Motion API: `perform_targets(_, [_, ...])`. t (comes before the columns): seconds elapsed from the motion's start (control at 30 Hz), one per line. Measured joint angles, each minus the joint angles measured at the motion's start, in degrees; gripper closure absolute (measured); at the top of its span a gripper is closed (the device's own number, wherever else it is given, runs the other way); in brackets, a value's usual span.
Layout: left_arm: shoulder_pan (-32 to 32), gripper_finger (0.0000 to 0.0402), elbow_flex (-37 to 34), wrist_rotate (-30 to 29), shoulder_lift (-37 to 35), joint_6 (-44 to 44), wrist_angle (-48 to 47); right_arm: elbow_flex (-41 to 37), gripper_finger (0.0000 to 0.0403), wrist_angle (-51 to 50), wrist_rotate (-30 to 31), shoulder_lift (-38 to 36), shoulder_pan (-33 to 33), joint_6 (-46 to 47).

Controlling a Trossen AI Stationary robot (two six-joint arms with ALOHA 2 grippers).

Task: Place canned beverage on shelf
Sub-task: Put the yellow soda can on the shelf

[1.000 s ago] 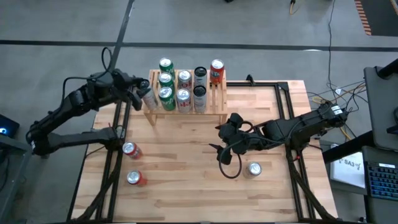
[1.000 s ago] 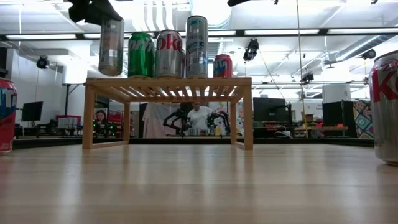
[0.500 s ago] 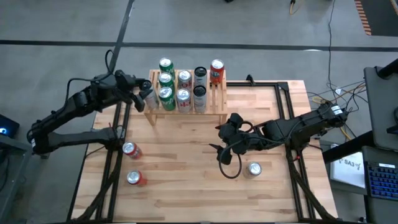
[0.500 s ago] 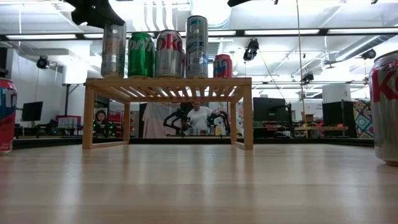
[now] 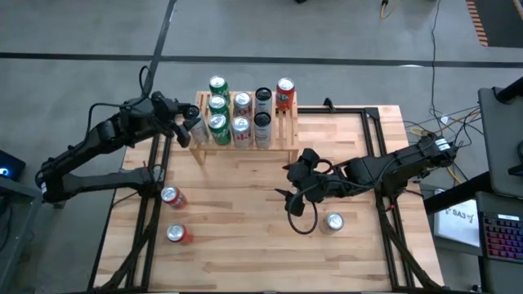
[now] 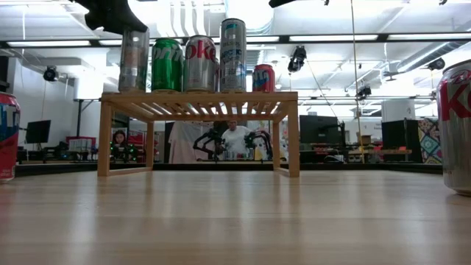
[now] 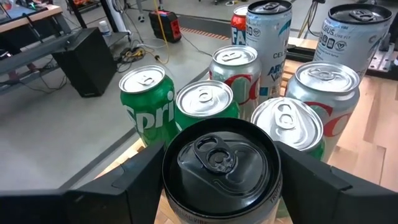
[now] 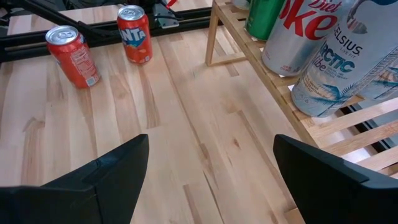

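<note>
A silver can with a dark top (image 7: 219, 163) stands upright at the left end of the shelf (image 6: 199, 96), with my left gripper (image 5: 189, 122) shut on it. In the low view the can (image 6: 134, 59) has its base level with the slatted top, like the several other cans (image 5: 240, 114) in rows beside it. My right gripper (image 5: 294, 194) hangs open over the middle of the table, with nothing between its fingers (image 8: 106, 174). My left gripper pinches the can's upper wall, just under the rim (image 7: 171, 186), between its two fingers (image 7: 134, 180), one on each side. The fingers come from the table's left, slanting slightly down. The can is upright with its base at the shelf top; whether it rests there I cannot tell.
Two red cans (image 5: 172, 197) (image 5: 178, 234) stand near the table's left edge and a silver can (image 5: 333, 221) near the front right. Bare planks (image 5: 237, 212) lie between them. A person (image 6: 234, 140) shows in the room behind the shelf.
The can in my left gripper has gone from a slight tilt to upright and has sunk a little, down to the shelf top. My right arm has kept still.
</note>
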Motion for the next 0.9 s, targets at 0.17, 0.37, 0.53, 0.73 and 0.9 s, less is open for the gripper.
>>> perform_targets(0.17, [0.0, 0.0148, 0.0, 0.1, 0.0, 0.0, 0.0, 0.0, 0.0071, 0.0, 0.0, 0.0, 0.0, 0.0])
perform_targets(0.37, [0.0, 0.0146, -0.3, 0.1, 0.0, 0.1, -0.3, 0.0, 0.0071, 0.0, 0.0, 0.0, 0.0, 0.0])
perform_targets(0.53, [0.0, 0.0145, -0.6, 0.1, 0.0, 0.1, -0.8, 0.0, 0.0071, 0.0, 0.0, 0.0, 0.0, 0.0])
perform_targets(0.73, [0.0, 0.0144, -0.6, 0.1, 0.0, 0.1, -0.8, 0.0, 0.0071, 0.0, 0.0, 0.0, 0.0, 0.0])
perform_targets(0.9, [0.0, 0.014, -0.6, 0.1, 0.0, 0.0, -0.8, 0.0, 0.0071, 0.0, 0.0, 0.0, 0.0, 0.0])
